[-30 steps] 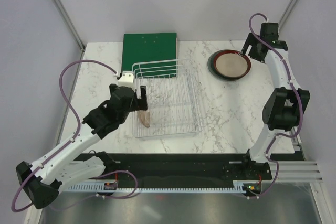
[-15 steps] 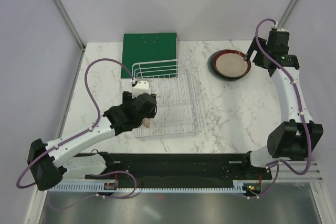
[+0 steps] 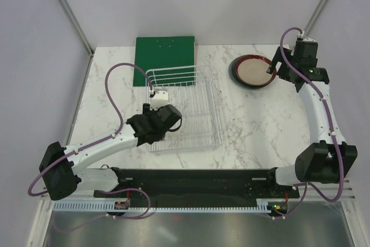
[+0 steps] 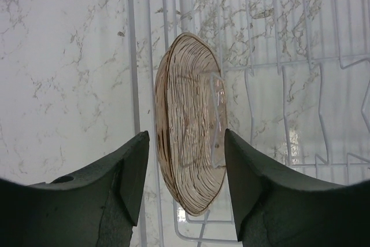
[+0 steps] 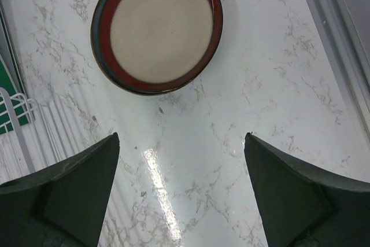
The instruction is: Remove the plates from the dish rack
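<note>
A brownish-pink plate [image 4: 191, 143] stands on edge in the front left of the white wire dish rack [image 3: 193, 105]. My left gripper [image 4: 185, 137] is open, with one jaw on each side of the plate's lower rim and a small gap at both sides. In the top view the left gripper [image 3: 166, 121] hides that plate. The maroon-rimmed plate with a tan centre [image 3: 253, 71] lies flat at the back right on a dark teal-grey plate [image 3: 234, 71]. My right gripper [image 3: 276, 67] is open and empty just right of this stack, above bare table [image 5: 181, 137].
A flat green board [image 3: 165, 56] lies behind the rack, partly under its back edge. The rack's wire floor [image 4: 283, 67] shows no other plate. The table's right edge [image 5: 341, 44] runs close to the right gripper. The rack's corner [image 5: 10, 114] shows at the left.
My left gripper has moved right and toward the near edge, down over the standing pink plate. My right gripper has drawn back from the maroon plate's rim, leaving it on the stack.
</note>
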`<state>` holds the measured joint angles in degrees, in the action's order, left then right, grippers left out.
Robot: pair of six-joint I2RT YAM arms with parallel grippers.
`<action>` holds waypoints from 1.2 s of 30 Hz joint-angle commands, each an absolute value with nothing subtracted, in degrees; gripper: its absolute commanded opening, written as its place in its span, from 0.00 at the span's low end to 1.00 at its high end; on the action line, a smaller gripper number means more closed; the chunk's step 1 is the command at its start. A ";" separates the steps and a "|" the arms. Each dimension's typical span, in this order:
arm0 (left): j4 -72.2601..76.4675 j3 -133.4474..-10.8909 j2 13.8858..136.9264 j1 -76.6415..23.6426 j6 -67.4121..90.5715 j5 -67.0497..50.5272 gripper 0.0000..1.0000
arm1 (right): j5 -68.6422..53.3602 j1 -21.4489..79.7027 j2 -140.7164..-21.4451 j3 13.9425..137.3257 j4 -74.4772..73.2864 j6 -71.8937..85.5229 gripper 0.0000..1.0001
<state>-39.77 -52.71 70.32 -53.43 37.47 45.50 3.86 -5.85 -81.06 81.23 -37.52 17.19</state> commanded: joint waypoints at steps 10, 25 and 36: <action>-43.59 -56.78 75.49 -53.70 43.68 51.50 0.17 | 2.37 -5.71 -76.38 79.28 -36.30 17.40 0.96; -58.96 -68.55 83.94 -54.49 47.99 60.90 0.02 | 0.88 -5.71 -75.67 77.08 -36.03 17.49 0.96; -81.45 -79.61 86.66 -56.42 61.15 67.58 0.02 | 0.09 -5.62 -75.32 76.12 -35.68 17.49 0.96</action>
<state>-70.00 -74.17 85.32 -55.13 48.56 62.06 0.89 -5.85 -77.23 76.60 -37.17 17.19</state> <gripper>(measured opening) 0.048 0.957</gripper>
